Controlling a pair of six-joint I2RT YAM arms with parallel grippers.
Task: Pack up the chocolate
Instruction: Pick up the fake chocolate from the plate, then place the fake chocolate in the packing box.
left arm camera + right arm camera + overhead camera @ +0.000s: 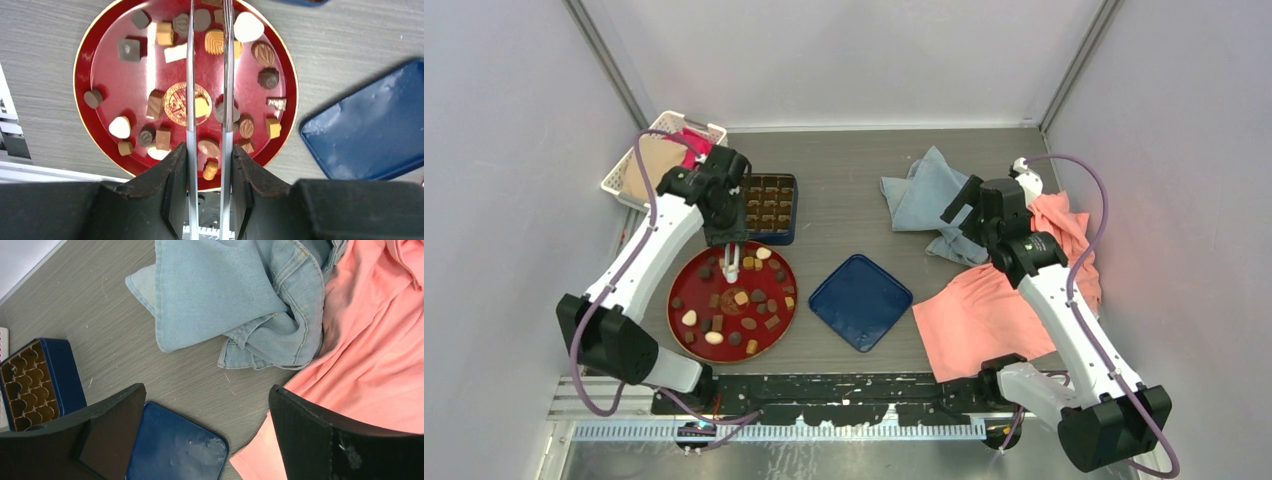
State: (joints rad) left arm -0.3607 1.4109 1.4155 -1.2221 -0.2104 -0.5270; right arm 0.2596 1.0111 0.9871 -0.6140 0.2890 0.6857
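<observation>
So the left gripper [209, 150] is clamped on a pair of metal tongs [190, 75], and that's the arm doing the work here. The chocolate [214, 41] is all scattered on the red plate [107, 75], directly under the tongs. In the left wrist view the two blades run straight up the frame, apart from each other, with a few pieces sitting in the lane between them. The tips run off the top edge, so I can't tell if anything's pinched yet.

From overhead, the tips hang over the upper part of the plate. The blue compartment box [770, 208] is just past the plate's upper right rim, so I'd guess the carry is short.

The right gripper [205, 390] is spread wide, holding nothing, way over on the right above the denim cloth [235, 295] and pink cloth [370, 340]. The blue lid [861, 301] lies flat at centre, not blocking the plate-to-box route.
</observation>
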